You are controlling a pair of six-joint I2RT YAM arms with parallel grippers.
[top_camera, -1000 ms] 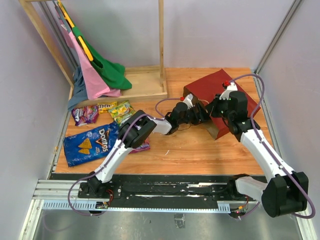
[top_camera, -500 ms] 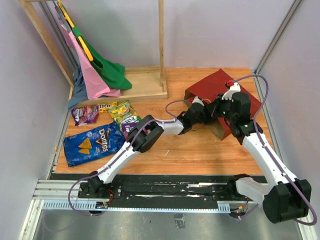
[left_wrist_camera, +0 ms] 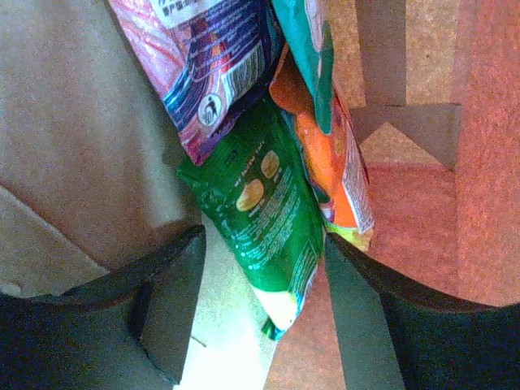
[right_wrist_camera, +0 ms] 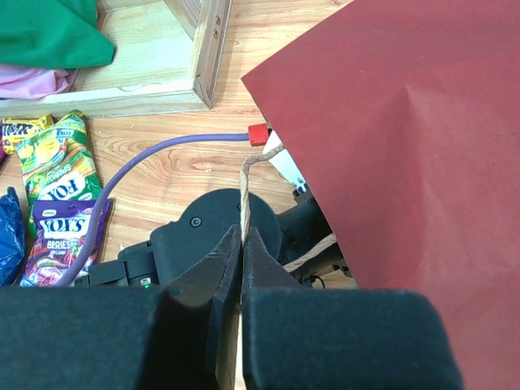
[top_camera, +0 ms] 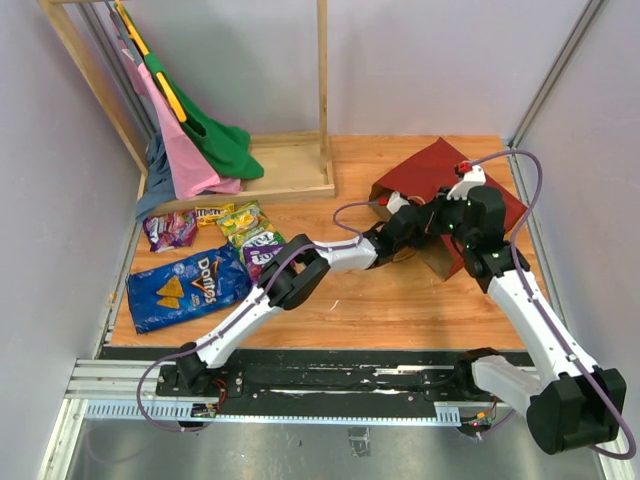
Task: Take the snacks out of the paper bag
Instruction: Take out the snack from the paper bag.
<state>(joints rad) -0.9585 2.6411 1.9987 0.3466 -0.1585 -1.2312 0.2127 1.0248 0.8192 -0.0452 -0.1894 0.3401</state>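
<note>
Inside the paper bag [left_wrist_camera: 73,122], the green packet [left_wrist_camera: 264,219] lies lengthwise between the spread left fingers [left_wrist_camera: 175,301], nearest them. The right fingers [right_wrist_camera: 219,276] pinch the string handle [right_wrist_camera: 243,203].

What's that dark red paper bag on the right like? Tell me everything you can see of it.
The paper bag is dark red outside and plain brown kraft inside, with a few creases. It lies on its side at the far right of the wooden table, mouth facing left. The right fingers pinch its thin string handle at the mouth. The left fingers are inside it, open on either side of a green packet; purple, orange and teal packets lie beyond.
</note>
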